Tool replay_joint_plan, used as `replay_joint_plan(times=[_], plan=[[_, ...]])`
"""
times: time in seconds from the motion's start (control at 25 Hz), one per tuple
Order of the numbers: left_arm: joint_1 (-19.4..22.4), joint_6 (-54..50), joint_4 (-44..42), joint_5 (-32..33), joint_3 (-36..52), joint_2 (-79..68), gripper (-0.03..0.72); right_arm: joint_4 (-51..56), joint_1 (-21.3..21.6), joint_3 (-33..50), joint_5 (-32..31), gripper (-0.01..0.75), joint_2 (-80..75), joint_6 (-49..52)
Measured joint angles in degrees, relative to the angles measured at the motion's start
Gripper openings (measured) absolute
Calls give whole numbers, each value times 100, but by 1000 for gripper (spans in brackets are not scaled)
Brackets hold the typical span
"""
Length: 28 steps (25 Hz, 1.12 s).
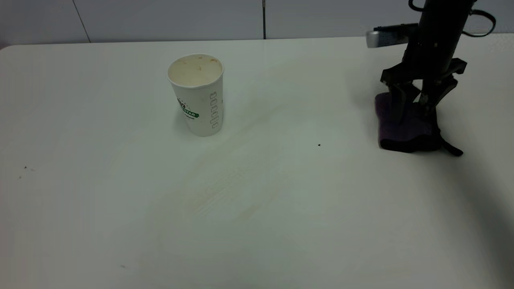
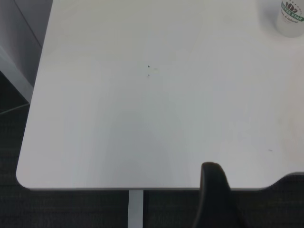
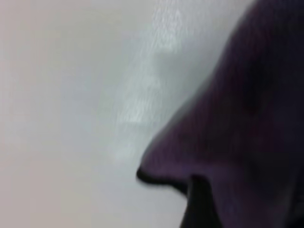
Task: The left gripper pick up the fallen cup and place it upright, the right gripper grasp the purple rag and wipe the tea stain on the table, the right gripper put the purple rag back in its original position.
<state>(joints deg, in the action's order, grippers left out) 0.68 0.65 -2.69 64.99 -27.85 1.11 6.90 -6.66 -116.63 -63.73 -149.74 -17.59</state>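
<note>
The tall white paper cup with green logo print stands upright at the left-centre of the large smooth white table, faint yellowish streaks to its right. At the far right, the black right gripper with its silver-grey side box reaches down onto the dark purple plush rag, its fingers spread, straddling the cloth. The left gripper, at the table's edge, is spread.

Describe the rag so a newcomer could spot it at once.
On the white table, look to the right side, under the right end effector. The purple rag lies there: dark, soft and folded, with black edging, unlike the tall white cup standing upright farther left.
</note>
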Motion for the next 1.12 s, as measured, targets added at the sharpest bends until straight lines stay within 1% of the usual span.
replay_joint_plan(times=[0.08,0.12,0.28,0.36,0.48,0.64,0.92,1.12], plan=[[0,0,0,0,0,0,489,43,0,0,-301,602,283,69],[0,0,0,0,0,0,489,72,0,0,-418,589,440,126],[0,0,0,0,0,0,489,102,0,110,-497,533,1143,372],[0,0,0,0,0,0,489,103,0,312,-509,517,1590,478],[0,0,0,0,0,0,489,107,0,974,-522,511,2512,509],[0,0,0,0,0,0,489,-18,0,2311,-556,509,3869,529],[0,0,0,0,0,0,489,-135,0,4982,-559,509,5796,571],[0,0,0,0,0,0,489,-219,0,6852,-156,509,7372,770]])
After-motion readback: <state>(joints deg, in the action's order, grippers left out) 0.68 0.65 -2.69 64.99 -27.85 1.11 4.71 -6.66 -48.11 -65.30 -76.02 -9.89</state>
